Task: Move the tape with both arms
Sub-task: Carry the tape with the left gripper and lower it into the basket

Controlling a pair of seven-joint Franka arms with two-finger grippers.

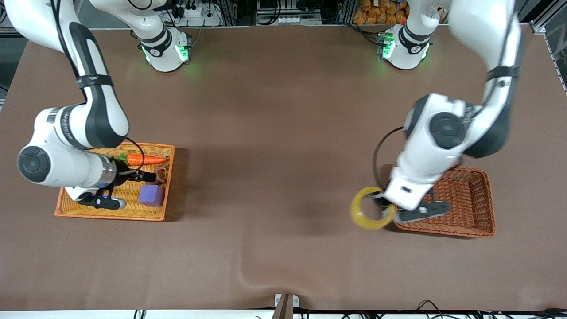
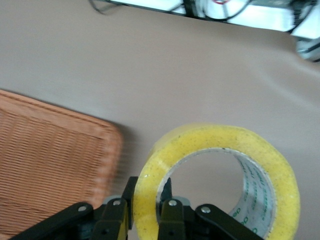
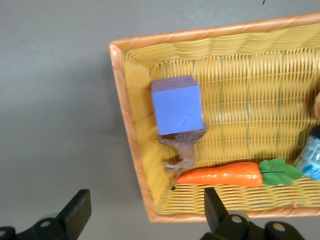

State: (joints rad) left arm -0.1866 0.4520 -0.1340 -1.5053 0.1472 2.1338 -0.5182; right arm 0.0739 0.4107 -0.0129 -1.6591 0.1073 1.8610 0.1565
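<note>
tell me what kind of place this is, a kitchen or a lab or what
Most likely a robotics lab: two white arms bolted to a brown table, the left gripper holding the tape, toy items like a carrot in a yellow basket, cables along the edges.

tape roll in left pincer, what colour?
Translucent yellow tape with grey-white inner core; clearest in the left wrist view.

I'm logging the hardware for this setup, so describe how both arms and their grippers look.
Both arms are glossy white, rounded and jointed, with black panels, black bands and dark round joint caps. Green lights glow on each white base. A thin black cable loops beside the left arm's wrist, another by the right arm's. The left gripper and right gripper are black, two-fingered, with small silver screws on the fingers.
</note>
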